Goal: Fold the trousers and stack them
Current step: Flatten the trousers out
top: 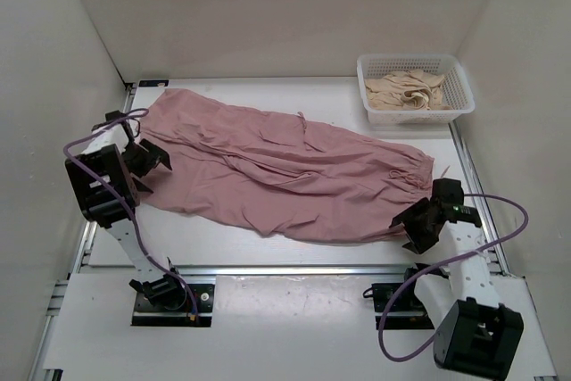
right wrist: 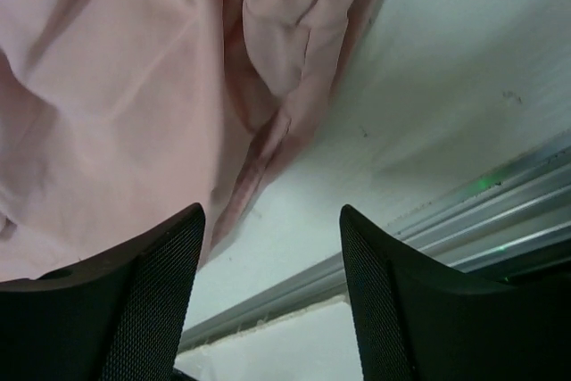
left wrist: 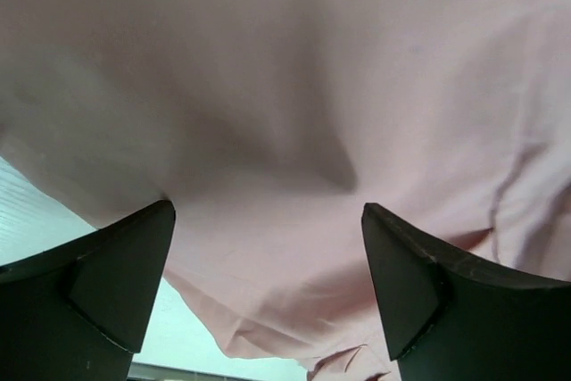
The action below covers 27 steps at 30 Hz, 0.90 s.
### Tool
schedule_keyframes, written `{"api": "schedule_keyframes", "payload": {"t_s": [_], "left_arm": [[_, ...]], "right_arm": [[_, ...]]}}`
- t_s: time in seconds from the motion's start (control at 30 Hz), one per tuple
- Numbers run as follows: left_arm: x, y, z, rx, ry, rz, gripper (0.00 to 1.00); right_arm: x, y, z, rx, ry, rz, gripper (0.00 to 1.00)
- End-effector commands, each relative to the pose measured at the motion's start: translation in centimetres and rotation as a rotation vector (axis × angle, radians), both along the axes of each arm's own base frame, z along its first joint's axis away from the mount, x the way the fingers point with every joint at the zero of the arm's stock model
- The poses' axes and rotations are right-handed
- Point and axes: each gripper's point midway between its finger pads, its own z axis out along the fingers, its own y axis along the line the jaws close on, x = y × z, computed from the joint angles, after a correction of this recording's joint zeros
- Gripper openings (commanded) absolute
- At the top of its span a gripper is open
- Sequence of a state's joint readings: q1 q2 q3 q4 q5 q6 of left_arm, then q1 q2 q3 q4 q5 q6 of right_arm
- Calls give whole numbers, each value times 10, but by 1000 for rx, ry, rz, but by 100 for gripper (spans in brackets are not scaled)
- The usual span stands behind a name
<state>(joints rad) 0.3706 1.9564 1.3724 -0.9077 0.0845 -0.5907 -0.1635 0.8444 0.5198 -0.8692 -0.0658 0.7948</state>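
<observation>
The dusty-pink trousers (top: 285, 167) lie spread across the table, leg ends at the far left, gathered waist at the right. My left gripper (top: 153, 162) is open at the left leg ends; in the left wrist view pink fabric (left wrist: 285, 113) fills the frame above the open gripper (left wrist: 268, 247), with a hem edge between the fingers. My right gripper (top: 412, 225) is open at the waist's near corner. In the right wrist view the gathered waist (right wrist: 285, 33) lies ahead and left, with bare table between the fingers of the gripper (right wrist: 272, 243).
A white basket (top: 455, 100) holding a beige-cream garment (top: 409, 91) stands at the back right. Metal rails (top: 294, 269) run along the table's near edge and sides. White walls enclose the workspace.
</observation>
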Motion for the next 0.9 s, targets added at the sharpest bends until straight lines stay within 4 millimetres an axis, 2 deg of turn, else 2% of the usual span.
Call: {"api": "schedule_keyframes", "payload": {"t_s": [0.0, 0.03, 0.1, 0.13, 0.17, 0.23, 0.27, 0.4, 0.43, 0.5, 0.57, 0.7, 0.73, 0.8, 0.87], "left_arm": [[19, 14, 52, 102, -146, -28, 100], [15, 12, 62, 112, -170, -27, 100], [4, 3, 63, 84, -173, -33, 100], [-11, -2, 61, 62, -156, -28, 100], [-18, -5, 59, 58, -147, -28, 100], [-37, 11, 54, 90, -115, 56, 99], [-50, 11, 50, 85, -100, 73, 99], [-75, 0, 34, 27, -51, 93, 97], [-71, 3, 31, 30, -58, 93, 97], [-68, 7, 19, 19, -33, 102, 95], [-56, 15, 22, 32, -42, 117, 92], [-44, 25, 10, 42, -7, 140, 88], [-45, 28, 1, 49, 16, 142, 88], [-44, 42, -1, 98, 37, 181, 86], [-46, 48, -10, 120, 71, 184, 83]], "right_arm": [[21, -7, -3, -14, -49, -52, 67], [20, -6, -7, -12, -38, -52, 67], [27, -9, -10, -18, -42, -64, 66], [27, -9, -14, -17, -33, -64, 64], [28, -10, -18, -20, -14, -75, 64], [34, -11, -21, -21, -19, -76, 61], [35, -11, -25, -18, -1, -75, 59], [43, -20, -30, -56, -20, -102, 53], [45, -20, -30, -57, -29, -103, 48], [44, -20, -31, -56, -20, -102, 44], [47, -21, -28, -63, -31, -85, 43], [44, -21, -26, -63, -33, -85, 43], [46, -21, -21, -66, -57, -86, 43], [43, -20, -19, -67, -59, -86, 44], [42, -20, -14, -72, -79, -78, 46]]}}
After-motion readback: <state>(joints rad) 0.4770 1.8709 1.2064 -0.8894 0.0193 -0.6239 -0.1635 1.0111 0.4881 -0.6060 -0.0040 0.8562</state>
